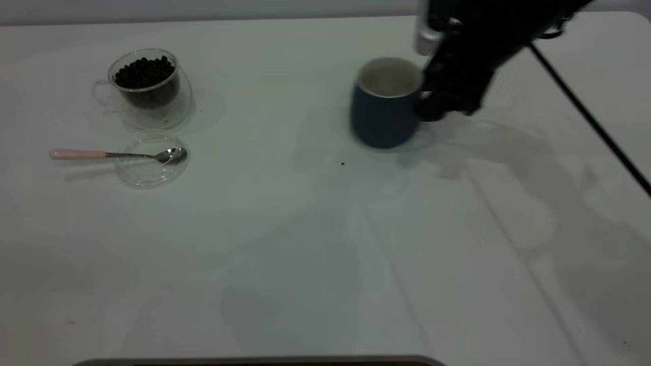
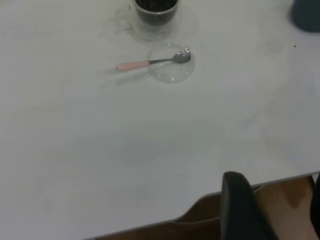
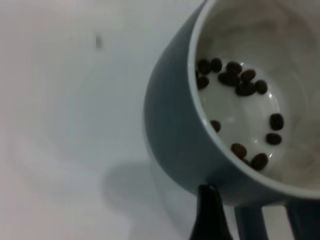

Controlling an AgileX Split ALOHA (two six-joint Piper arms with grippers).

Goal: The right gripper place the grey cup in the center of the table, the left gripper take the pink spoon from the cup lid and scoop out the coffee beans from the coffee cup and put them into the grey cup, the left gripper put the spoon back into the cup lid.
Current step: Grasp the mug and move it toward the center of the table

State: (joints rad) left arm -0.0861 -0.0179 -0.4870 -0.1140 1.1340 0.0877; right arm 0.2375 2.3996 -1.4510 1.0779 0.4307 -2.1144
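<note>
The grey cup [image 1: 384, 109] is blue-grey with a white inside. It stands just right of the table's middle, near the far edge. My right gripper [image 1: 432, 101] is closing on its handle from the right. In the right wrist view the cup [image 3: 175, 130] holds several coffee beans [image 3: 235, 80], and one dark finger [image 3: 210, 215] sits beside the handle. The pink spoon [image 1: 117, 154] rests with its bowl in the clear cup lid [image 1: 151, 173] at the left. The glass coffee cup [image 1: 145, 84] full of beans stands behind it. My left gripper [image 2: 277, 190] hangs open off the near table edge, far from the spoon [image 2: 150, 62].
A dark speck [image 1: 342, 163] lies on the white table [image 1: 305, 244] in front of the grey cup. A black cable [image 1: 585, 112] runs diagonally across the right side. Brown floor [image 2: 290, 200] shows past the table edge in the left wrist view.
</note>
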